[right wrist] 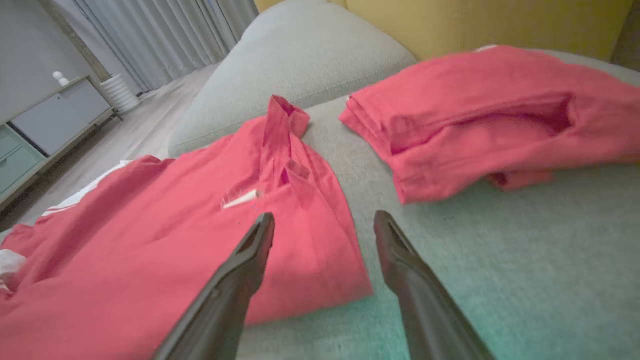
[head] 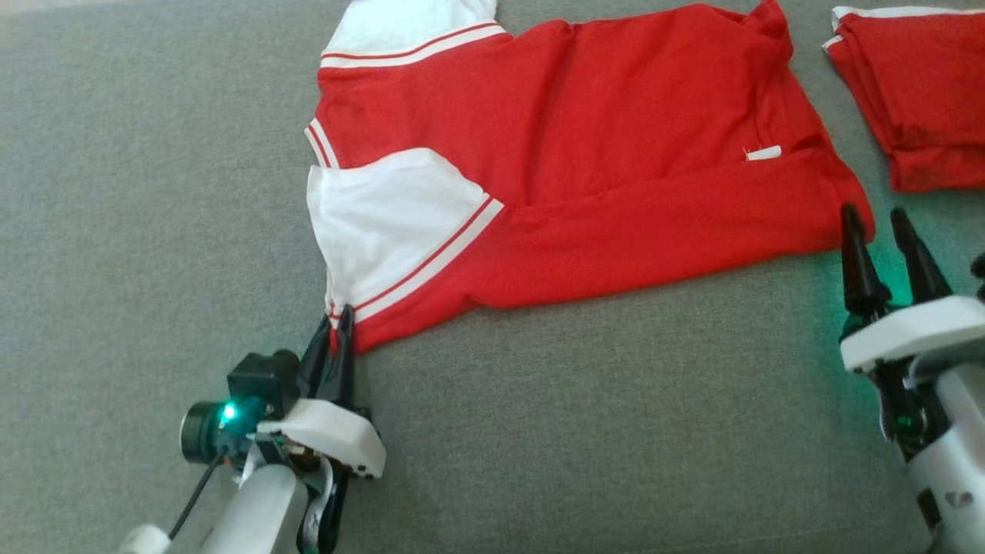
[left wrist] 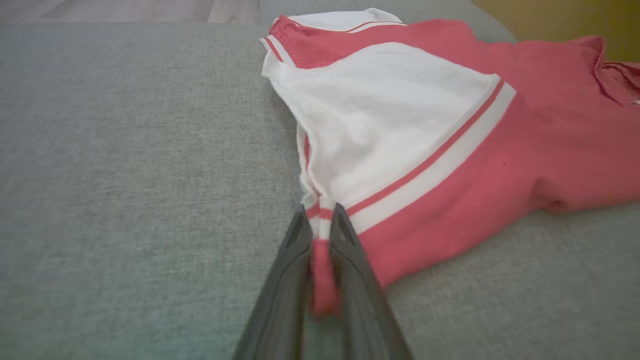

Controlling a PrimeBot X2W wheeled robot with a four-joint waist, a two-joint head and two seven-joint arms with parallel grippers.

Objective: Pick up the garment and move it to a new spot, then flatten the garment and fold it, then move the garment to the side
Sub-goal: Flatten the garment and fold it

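Garment of red fabric with white sleeves and red-and-white striped trim (head: 600, 138) lies spread and creased on a broad grey woven couch cushion (head: 154, 231). Its sleeves point toward the robot's left and its hem toward the right, and a long fold line runs across the body. From the right wrist, a plump grey pillow (right wrist: 310, 55) sits at the cushion's far end behind the garment, against a yellow upholstered backrest (right wrist: 450, 25). A folded bundle of red cloth (head: 923, 92) rests on the same cushion just beside the garment's hem, with a strip of bare grey between the two.

The near white sleeve (head: 385, 215) is drawn to a point at the garment's near-left corner. There the left gripper (head: 338, 319) sits low over the cushion, its two long dark fingers pressed together on the striped cuff. The left wrist view shows the red-and-white trim squeezed between them. The right gripper (head: 873, 211) hovers at the near-right hem corner with its fingers spread and nothing between them. One finger is over the red edge and the other over bare cushion; whether either touches cannot be told. A small white tag (head: 763, 153) lies on the red body toward the hem.
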